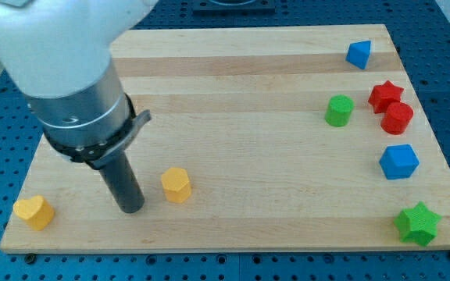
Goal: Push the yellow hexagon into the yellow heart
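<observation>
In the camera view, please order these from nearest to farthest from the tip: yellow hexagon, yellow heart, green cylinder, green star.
From my tip:
1. yellow hexagon, just to its right.
2. yellow heart, to its left, near the board's corner.
3. green cylinder, upper right.
4. green star, far right.

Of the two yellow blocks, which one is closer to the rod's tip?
The yellow hexagon, just to the view's right of my tip. The yellow heart lies farther off, near the board's bottom-left corner.
</observation>
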Controlling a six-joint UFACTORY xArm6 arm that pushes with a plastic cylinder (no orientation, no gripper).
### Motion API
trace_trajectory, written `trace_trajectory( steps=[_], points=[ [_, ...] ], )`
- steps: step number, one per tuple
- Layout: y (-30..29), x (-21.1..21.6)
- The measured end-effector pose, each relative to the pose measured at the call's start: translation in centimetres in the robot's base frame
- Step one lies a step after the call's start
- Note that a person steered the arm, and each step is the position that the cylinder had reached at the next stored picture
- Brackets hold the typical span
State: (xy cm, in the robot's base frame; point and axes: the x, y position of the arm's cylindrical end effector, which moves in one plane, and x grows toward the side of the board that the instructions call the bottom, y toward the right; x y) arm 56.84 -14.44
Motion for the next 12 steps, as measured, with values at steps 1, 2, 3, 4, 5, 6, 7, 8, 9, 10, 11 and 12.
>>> trace_trajectory(
  steps=[1,2,3,4,5,6,7,8,9,10,11,12],
  points=[
    [0.6,3.0],
    [6.6,2.6],
    [11.3,-2.4],
    [11.3,-4.2],
    [10.2,-4.1],
    [8.1,-2.1],
    [4.2,-1.1],
    [0.5,-1.1],
    [-1.6,-1.1],
    [-3.6,-1.1],
    [-4.9,-1.1],
    [-5.6,-1.1]
  ],
)
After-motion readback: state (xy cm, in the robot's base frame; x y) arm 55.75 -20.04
